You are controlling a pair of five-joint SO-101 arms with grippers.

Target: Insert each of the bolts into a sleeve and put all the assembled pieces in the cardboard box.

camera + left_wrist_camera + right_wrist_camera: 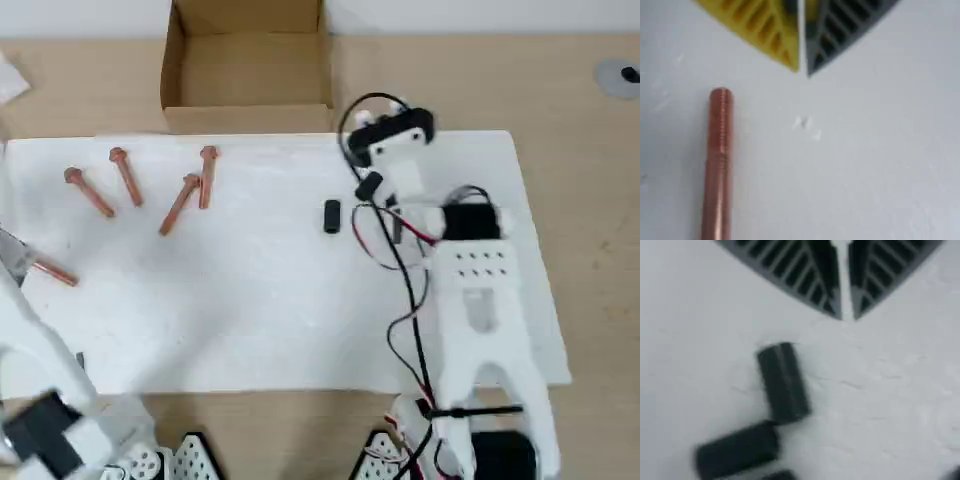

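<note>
Looking down over a white mat [250,300] on a wooden table [580,150]. Shows the left gripper [802,70] at the overhead frame's lower left, yellow and grey jaws all but touching and holding nothing, just beside one copper bolt [719,165] lying flat. Places the right gripper [842,315] right of centre, jaws likewise closed and holding nothing, tips near a black sleeve [784,382], with a second sleeve [737,450] just beside its end. Finds four more bolts [126,176] scattered at upper left, heads toward the top of the frame. Ends with the open cardboard box [250,65] at top centre, beyond the mat's far edge.
</note>
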